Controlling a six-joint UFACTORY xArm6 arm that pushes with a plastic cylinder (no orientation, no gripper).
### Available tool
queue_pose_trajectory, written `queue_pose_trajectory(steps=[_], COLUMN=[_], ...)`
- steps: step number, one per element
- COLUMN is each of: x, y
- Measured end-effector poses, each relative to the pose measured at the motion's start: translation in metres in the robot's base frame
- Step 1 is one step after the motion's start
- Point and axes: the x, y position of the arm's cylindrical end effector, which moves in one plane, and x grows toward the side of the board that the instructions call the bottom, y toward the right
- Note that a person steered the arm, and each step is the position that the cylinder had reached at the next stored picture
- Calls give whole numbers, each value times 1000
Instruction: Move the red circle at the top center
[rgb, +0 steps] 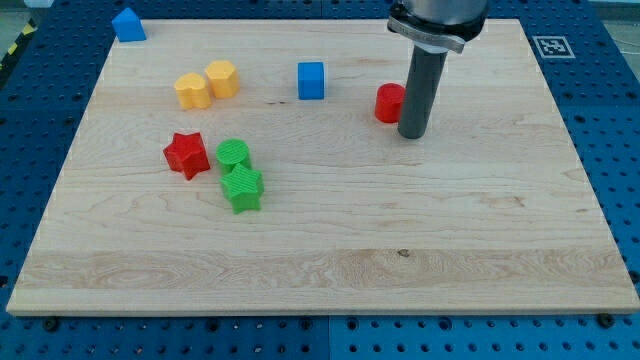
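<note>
The red circle (388, 103) sits on the wooden board (330, 250) a little to the right of the top centre. My tip (413, 134) stands just to its right and slightly below it, and the rod hides the circle's right edge. I cannot tell whether they touch.
A blue cube (311, 80) lies left of the red circle. Two yellow blocks (192, 90) (221, 78) sit at the upper left. A blue block (128, 24) is at the top left corner. A red star (186, 154), a green circle (233, 154) and a green star (242, 188) cluster at the left.
</note>
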Motion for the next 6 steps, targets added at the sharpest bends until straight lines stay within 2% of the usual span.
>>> queue_pose_trajectory(steps=[1, 3, 6], x=[4, -1, -54], y=[11, -4, -22])
